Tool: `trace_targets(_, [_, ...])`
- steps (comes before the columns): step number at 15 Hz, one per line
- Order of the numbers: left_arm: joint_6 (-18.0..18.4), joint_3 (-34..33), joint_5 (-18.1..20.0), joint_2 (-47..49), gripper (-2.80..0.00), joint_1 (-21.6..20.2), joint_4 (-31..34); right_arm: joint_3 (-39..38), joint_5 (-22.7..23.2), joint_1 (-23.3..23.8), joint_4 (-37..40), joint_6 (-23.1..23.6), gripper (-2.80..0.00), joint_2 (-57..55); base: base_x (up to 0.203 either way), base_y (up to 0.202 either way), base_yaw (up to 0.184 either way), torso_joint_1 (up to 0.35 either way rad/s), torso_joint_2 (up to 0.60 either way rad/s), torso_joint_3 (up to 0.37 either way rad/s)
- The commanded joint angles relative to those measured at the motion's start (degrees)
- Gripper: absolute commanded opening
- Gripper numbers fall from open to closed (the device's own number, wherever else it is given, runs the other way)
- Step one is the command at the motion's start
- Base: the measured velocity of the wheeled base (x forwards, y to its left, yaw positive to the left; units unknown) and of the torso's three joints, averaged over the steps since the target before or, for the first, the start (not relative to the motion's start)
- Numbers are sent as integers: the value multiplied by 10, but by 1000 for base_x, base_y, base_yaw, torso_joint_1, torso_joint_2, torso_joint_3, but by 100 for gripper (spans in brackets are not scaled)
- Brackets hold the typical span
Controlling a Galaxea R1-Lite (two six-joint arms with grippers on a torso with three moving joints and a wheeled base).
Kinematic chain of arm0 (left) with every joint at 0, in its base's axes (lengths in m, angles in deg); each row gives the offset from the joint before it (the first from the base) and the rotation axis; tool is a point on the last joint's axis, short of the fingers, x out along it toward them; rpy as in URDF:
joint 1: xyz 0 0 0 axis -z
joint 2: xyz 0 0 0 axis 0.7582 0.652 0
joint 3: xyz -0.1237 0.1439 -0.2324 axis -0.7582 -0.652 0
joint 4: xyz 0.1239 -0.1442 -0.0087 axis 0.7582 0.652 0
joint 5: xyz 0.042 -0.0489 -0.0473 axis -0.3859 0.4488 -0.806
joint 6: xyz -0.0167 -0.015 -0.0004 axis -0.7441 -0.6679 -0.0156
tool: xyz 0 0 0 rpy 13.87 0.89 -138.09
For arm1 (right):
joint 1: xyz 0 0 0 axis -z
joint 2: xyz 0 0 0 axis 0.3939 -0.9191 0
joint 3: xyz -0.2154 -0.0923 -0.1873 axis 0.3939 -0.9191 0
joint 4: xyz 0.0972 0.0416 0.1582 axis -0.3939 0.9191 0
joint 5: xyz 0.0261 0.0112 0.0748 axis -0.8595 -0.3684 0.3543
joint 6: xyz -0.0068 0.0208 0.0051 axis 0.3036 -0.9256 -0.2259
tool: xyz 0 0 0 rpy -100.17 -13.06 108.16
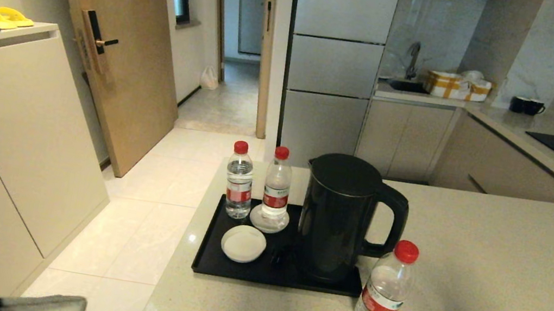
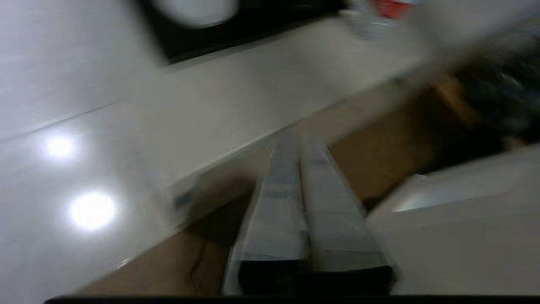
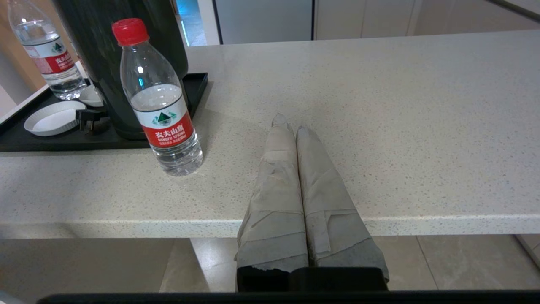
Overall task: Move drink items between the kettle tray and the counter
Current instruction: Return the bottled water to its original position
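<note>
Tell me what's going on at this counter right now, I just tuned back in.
Nothing is being held. Two small clear plastic bottles with red caps stand at the back of the flat black kettle tray: one on the tray itself, the other on a small white round dish, beside the black kettle. A third bottle stands on the beige speckled counter, by the tray's corner. The right gripper is shut, over the counter edge near that bottle. The left gripper is shut too, low beside the counter.
</note>
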Motion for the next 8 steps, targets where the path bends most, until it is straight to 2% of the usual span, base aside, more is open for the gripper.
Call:
trace_targets(1, [38, 15, 51, 192, 0, 58, -79, -1, 0, 0, 0, 0, -280, -1, 0, 0, 0, 0, 0, 0])
trace_targets(2, [56, 34, 58, 243, 0, 88, -105, -1, 0, 0, 0, 0, -280, -1, 0, 0, 0, 0, 0, 0])
trace_targets(5, [67, 94, 68, 393, 0, 182, -201, -1, 0, 0, 0, 0, -280, -1, 0, 0, 0, 0, 0, 0])
trace_targets(6, [67, 104, 69, 434, 0, 209, -256, -1, 0, 0, 0, 0, -280, 0, 0, 0, 0, 0, 0, 0])
trace_targets(8, [61, 115, 64, 546, 0, 248, -423, -1, 0, 0, 0, 0, -280, -1, 0, 0, 0, 0, 0, 0])
